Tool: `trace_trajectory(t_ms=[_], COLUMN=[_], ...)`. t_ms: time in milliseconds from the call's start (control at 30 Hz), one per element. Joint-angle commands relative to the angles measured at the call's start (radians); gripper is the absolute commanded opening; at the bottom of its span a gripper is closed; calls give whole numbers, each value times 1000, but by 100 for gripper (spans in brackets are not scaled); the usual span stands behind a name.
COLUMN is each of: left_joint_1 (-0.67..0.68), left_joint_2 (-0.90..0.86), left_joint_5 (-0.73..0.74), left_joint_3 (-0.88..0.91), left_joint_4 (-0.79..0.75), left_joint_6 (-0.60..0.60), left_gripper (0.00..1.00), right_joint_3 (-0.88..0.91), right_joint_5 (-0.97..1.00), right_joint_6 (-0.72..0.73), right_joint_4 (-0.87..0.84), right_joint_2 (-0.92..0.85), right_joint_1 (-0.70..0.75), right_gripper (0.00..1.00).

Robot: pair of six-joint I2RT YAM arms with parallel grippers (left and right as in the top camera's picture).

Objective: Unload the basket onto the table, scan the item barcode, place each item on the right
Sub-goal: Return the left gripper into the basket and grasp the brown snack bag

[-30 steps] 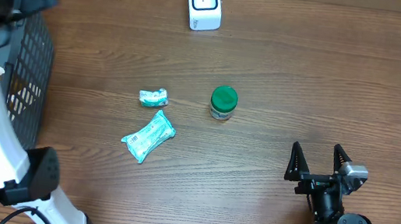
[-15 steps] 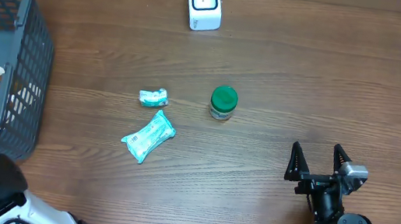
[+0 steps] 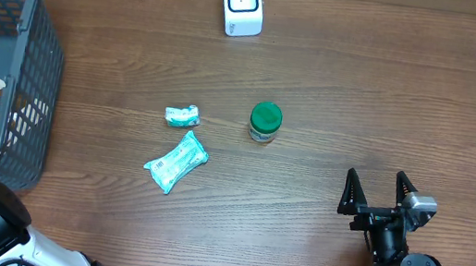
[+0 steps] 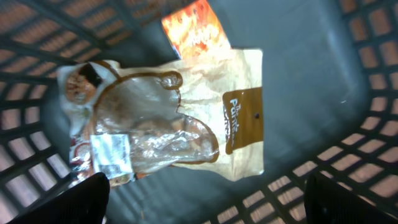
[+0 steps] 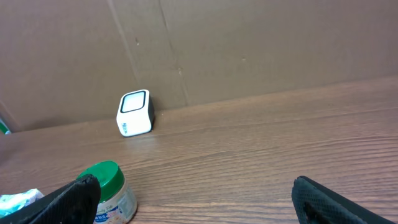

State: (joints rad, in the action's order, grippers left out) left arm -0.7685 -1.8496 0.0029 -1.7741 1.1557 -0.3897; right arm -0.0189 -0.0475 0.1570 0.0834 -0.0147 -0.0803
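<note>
The left fingers (image 4: 92, 200) are hanging wide apart and empty above the dark mesh basket (image 3: 36, 77). Directly below and between them is lying a brown paper bag with a clear window (image 4: 186, 130). A white printed label (image 4: 111, 155) is sitting on the bag's end nearer the left-hand finger, though whether it carries the barcode is too blurred to tell. An orange packet (image 4: 194, 28) is poking out from under the bag's far edge. This bag is probably the item to scan.

The right fingers (image 3: 350, 192) are also standing fully spread, holding nothing, well above the worktop (image 3: 366, 86). Ahead of them and to their left a green-lidded jar (image 3: 265, 122) is standing upright. Further left are lying a large teal packet (image 3: 176, 162) and a small teal packet (image 3: 182, 116). The white barcode scanner (image 3: 242, 4) is waiting well beyond them at the far edge.

The task is barely starting: nothing is gripped, lifted or shown to the scanner, so picking, carrying and presenting the code are all remaining.

A second ago the left arm was stretching over the basket in the overhead view. Now it is mostly clearing that view and the basket's contents are showing. The right arm and the worktop items are staying put.
</note>
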Motion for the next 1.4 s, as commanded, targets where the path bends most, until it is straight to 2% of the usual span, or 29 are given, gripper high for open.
trace_trajectory(t_ms=[0,267,400,500,767,933,1067,1100,1367], left_joint_1=[17,56,81,90,90,90,90,90,90], left_joint_2=[6,6,6,6,6,6,6,6,0], left_joint_5=[-15,-20,-106,-162,-159,-68,-63,-66,-66], left_joint_3=[84,241,299,336,449,495,496,496,496], left_joint_4=[-61,-256,-325,-368,-500,-588,-613,-620,-649], left_joint_6=[40,99,98,98,108,176,174,174,174], left_gripper=[82,84,86,90,96,97,97,100,100], right_joint_3=[11,11,11,11,11,11,11,11,11], right_joint_5=[2,2,2,2,2,2,2,2,2], right_joint_6=[3,2,3,3,3,3,3,3,3], right_joint_4=[-3,-3,-3,-3,-3,-3,-3,-3,-3], right_joint_2=[12,12,12,12,12,12,12,12,12], right_joint_1=[-5,-5,-5,-5,-5,-5,-5,-5,-5], right_gripper=[100,100,100,100,100,100,100,100,100])
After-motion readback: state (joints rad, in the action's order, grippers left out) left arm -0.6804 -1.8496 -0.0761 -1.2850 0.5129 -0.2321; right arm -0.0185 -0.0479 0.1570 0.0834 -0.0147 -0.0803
